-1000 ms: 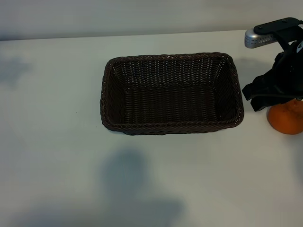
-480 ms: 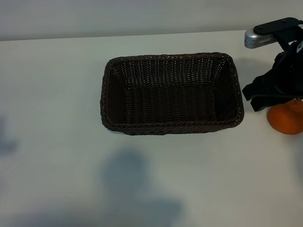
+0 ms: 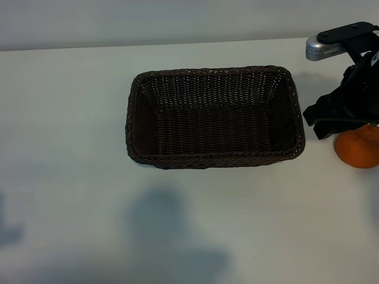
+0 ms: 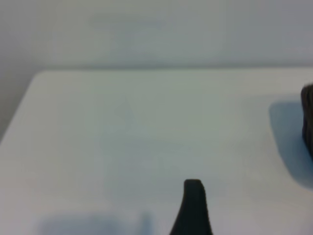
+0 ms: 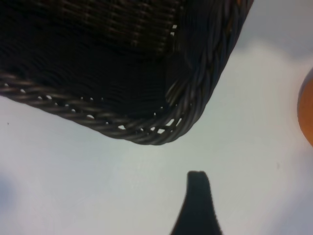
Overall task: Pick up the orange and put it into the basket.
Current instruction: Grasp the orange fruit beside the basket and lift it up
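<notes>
The orange [image 3: 359,149] rests on the white table at the far right, just right of the basket [image 3: 213,158]. The basket is dark brown woven wicker and has nothing in it. My right gripper [image 3: 333,121] hangs over the orange's upper left side and hides part of it. It is open with nothing in it. In the right wrist view one dark finger [image 5: 196,196] shows over bare table, with the basket's corner [image 5: 146,133] ahead and the orange [image 5: 308,113] at the picture's edge. My left gripper is outside the exterior view. Its one visible finger [image 4: 193,205] stands over bare table.
The white table [image 3: 71,130] spreads out on all sides of the basket. The right arm's silver-and-black wrist [image 3: 331,42] sits to the right of the basket's far right corner. In the left wrist view a dark edge of the basket [image 4: 308,120] shows.
A faint shadow at the table's left side has slid toward the front edge. The right arm, the orange and the basket have not moved.
</notes>
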{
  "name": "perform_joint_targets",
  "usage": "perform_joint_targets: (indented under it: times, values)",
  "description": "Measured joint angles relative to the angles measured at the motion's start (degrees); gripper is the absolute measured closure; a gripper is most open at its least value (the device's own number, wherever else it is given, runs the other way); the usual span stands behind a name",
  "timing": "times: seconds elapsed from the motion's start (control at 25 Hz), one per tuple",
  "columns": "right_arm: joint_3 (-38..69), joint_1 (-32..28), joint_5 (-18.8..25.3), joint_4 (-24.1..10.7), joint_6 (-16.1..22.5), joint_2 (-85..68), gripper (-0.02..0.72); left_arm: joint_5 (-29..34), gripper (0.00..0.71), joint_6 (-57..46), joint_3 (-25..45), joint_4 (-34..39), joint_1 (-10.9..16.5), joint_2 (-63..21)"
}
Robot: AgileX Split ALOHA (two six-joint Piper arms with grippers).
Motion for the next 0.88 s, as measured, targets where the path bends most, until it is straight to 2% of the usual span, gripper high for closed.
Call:
perform_joint_targets:
  times: [0.24, 0.48, 0.76, 0.88]
  values:
    - [0.0, 0.0, 0.0, 0.0, 0.0, 0.0, 0.168, 3.1, 0.114, -0.5, 7.7, -0.3, 0.0, -4.7]
    - [0.0, 0.0, 0.1, -0.1, 0.0, 0.0, 0.168, 3.3, 0.114, -0.6, 12.3, -0.5, 0.0, -6.1]
    - [0.0, 0.0, 0.0, -0.1, 0.0, 0.0, 0.168, 3.6, 0.114, -0.6, 13.3, -0.5, 0.0, -6.1]
    - [0.0, 0.0, 0.0, -0.1, 0.0, 0.0, 0.168, 5.7, 0.114, -0.6, 13.8, -0.7, 0.0, -6.1]
